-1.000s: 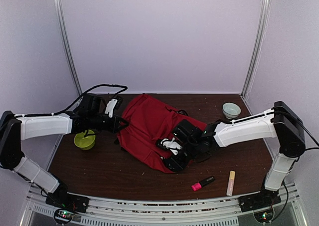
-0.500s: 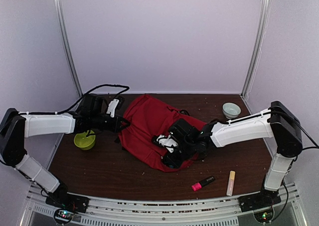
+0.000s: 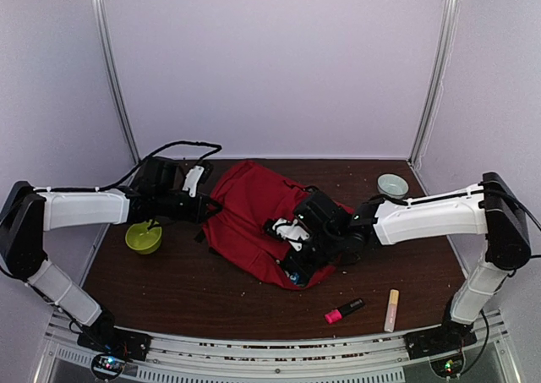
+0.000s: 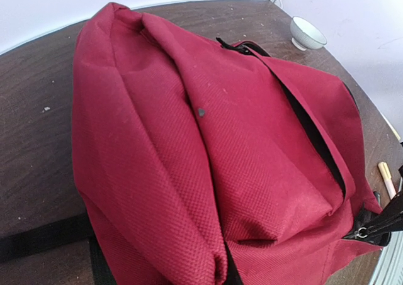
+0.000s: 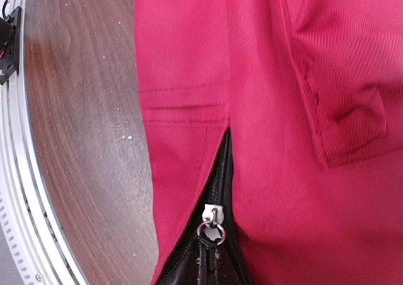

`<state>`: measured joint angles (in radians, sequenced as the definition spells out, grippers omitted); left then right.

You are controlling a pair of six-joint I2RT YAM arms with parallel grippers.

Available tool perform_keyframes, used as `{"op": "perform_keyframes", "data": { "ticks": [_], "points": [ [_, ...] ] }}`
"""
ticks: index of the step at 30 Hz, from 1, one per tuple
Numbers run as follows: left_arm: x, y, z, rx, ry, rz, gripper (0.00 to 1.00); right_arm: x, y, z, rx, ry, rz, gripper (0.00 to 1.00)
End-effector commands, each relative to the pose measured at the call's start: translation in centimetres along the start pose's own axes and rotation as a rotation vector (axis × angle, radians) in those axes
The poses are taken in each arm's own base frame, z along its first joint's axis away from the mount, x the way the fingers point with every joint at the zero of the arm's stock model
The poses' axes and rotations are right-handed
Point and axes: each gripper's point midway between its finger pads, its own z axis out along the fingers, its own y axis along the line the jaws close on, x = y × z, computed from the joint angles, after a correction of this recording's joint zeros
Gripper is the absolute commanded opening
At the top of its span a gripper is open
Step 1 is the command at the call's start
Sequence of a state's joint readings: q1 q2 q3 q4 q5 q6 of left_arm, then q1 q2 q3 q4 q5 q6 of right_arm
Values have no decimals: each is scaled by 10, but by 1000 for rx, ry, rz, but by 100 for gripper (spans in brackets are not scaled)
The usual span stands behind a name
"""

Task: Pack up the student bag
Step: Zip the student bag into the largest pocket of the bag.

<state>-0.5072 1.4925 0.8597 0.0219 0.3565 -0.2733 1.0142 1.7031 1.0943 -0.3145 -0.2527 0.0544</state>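
student bag (image 3: 249, 205) slumped mid-table (image 3: 169, 290) | left gripper (image 3: 205, 207) pinched closed at its left edge, catch hidden | right gripper (image 3: 294, 269) clamped on black zipper pull (image 5: 213, 225), near edge

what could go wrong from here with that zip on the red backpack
The right gripper seems shut on the black zipper pull; a thin tab like that could slip out when tugged.
The red backpack is soft and lies loose on the table, so a pull may drag the whole bag instead of running the zip.
If it slides toward the near edge, it could knock the pink highlighter and cream marker.
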Motion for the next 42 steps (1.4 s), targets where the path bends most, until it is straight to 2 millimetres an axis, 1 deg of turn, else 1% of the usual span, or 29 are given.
{"op": "perform_keyframes", "data": {
  "ticks": [1,5,10,14,17,21,24,31,35,36,38,39,42],
  "points": [
    [-37,-8,-1,11,-87,83,0,27,-7,-12,21,45,46,0],
    [-41,-9,0,10,-85,93,0,40,-9,-16,26,63,61,0],
    [-42,-9,0,9,-84,96,0,44,-10,-23,34,65,75,0],
    [-41,-6,-2,-7,-80,104,0,48,-15,-26,50,80,98,0],
    [-38,3,-2,-34,-70,91,0,52,-22,-31,79,100,107,0],
    [-35,19,-4,-73,-51,64,0,58,-33,-48,144,101,123,0],
    [-30,25,-5,-82,-32,53,0,71,-36,-57,160,122,139,0],
    [-22,34,-13,-112,-14,50,0,109,-38,-65,176,167,193,0],
    [-16,45,-20,-141,-2,40,0,122,-38,-69,179,175,215,0],
    [-14,47,-21,-147,0,39,0,123,-38,-68,175,171,220,0],
    [-12,51,-22,-155,1,34,0,120,-36,-66,164,158,228,0],
    [-12,51,-22,-149,2,32,0,116,-34,-64,148,147,233,0],
    [-16,43,-19,-98,-5,15,0,98,-28,-58,103,99,249,0]
  ]
}}
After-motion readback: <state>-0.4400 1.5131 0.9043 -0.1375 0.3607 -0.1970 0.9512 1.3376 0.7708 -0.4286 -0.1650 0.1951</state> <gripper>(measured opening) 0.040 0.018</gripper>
